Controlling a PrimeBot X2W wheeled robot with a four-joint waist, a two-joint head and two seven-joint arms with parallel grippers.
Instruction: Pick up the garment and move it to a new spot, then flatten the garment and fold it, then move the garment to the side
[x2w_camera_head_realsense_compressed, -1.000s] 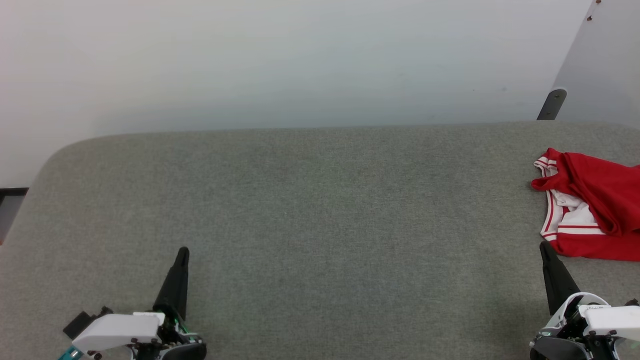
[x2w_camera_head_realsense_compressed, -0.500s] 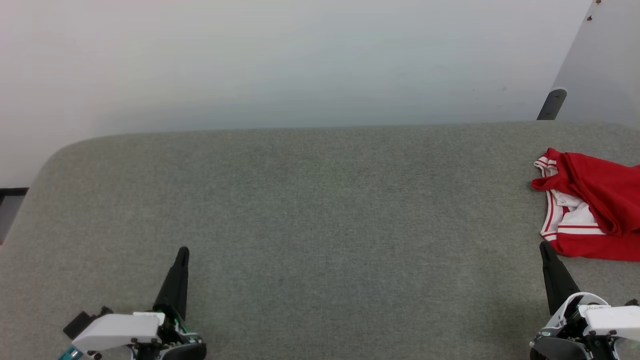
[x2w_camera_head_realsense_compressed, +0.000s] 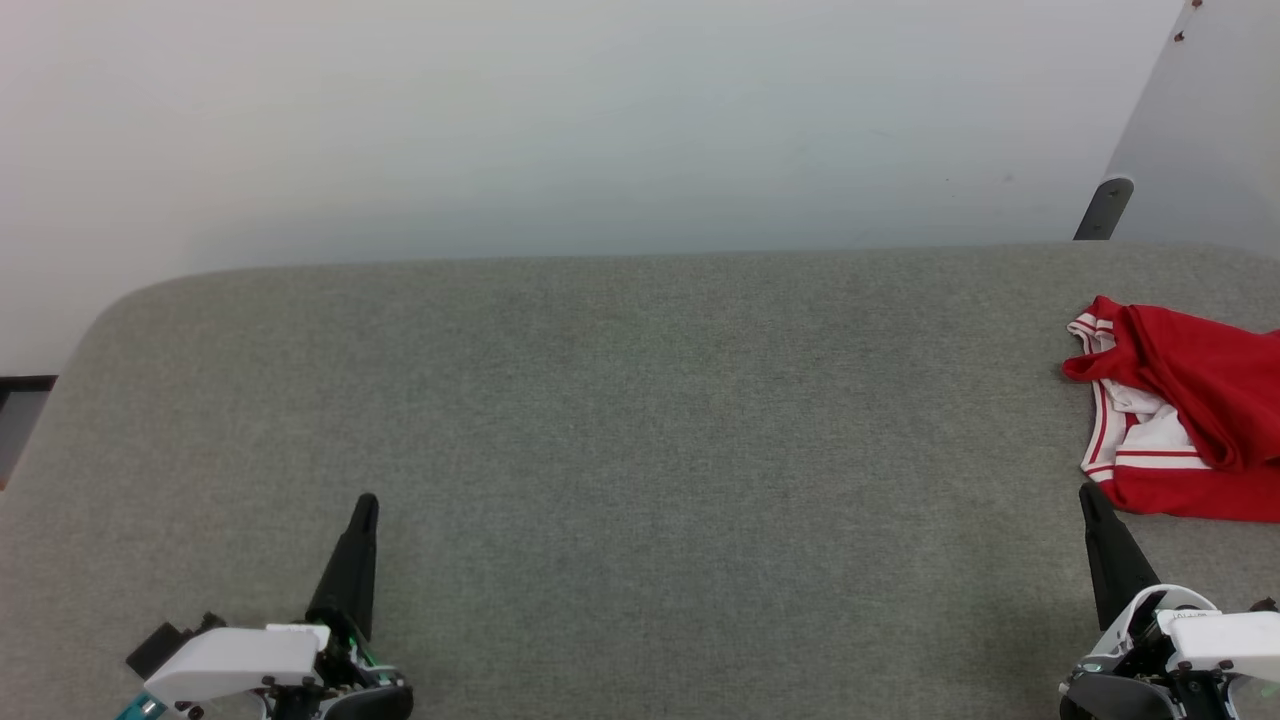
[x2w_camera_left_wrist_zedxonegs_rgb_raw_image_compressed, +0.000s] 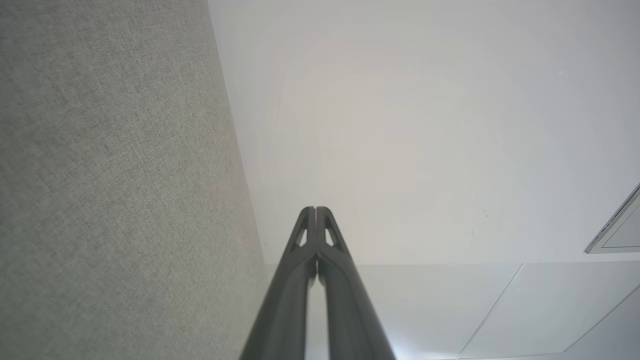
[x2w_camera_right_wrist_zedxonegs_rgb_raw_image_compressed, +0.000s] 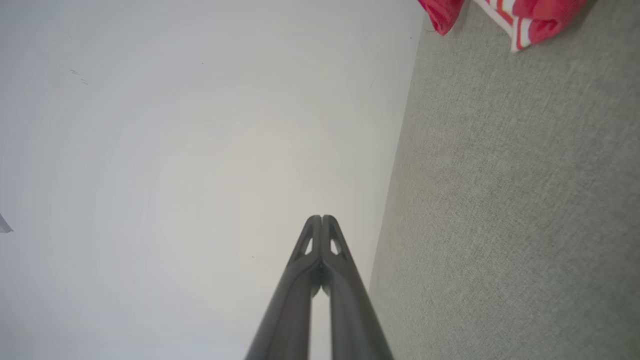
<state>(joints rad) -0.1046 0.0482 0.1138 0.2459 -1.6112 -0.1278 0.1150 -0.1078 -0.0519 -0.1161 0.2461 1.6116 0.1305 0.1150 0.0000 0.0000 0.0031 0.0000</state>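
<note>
Left gripper (x2w_camera_head_realsense_compressed: 365, 503): held low over the table at the lower left of the head view. Its two dark fingers are pressed together and nothing is held between them.
Right gripper (x2w_camera_head_realsense_compressed: 1088, 492): held at the lower right, fingers likewise closed on nothing. Its tip is just beside the garment's near-left corner, and no grip on the cloth is seen.
Garment (x2w_camera_head_realsense_compressed: 1200, 400): a red jersey T-shirt with white, red-striped trim, lying at the far right of the table and cut off by the head view's edge. It is bunched in soft folds rather than spread flat, with a white trimmed part turned toward the table's middle. No lettering can be made out.
Table (x2w_camera_head_realsense_compressed: 600, 420): covered in grey woven cloth with a rounded far-left corner. A wide stretch of it lies between the two grippers.
Surroundings: a pale wall (x2w_camera_head_realsense_compressed: 600, 120) stands behind the table, and a dark post (x2w_camera_head_realsense_compressed: 1103, 208) rises at its far right below a slanted grey panel (x2w_camera_head_realsense_compressed: 1210, 110).
Step in hand: not settled. The scene fits a rumpled shirt waiting at the table's edge to be picked up. It equally fits a shirt already set off to the side with both arms drawn back.
Next move: left open for that reason. It is judged only that any grasp would call for parted fingers, and that the right gripper is the nearer one.
</note>
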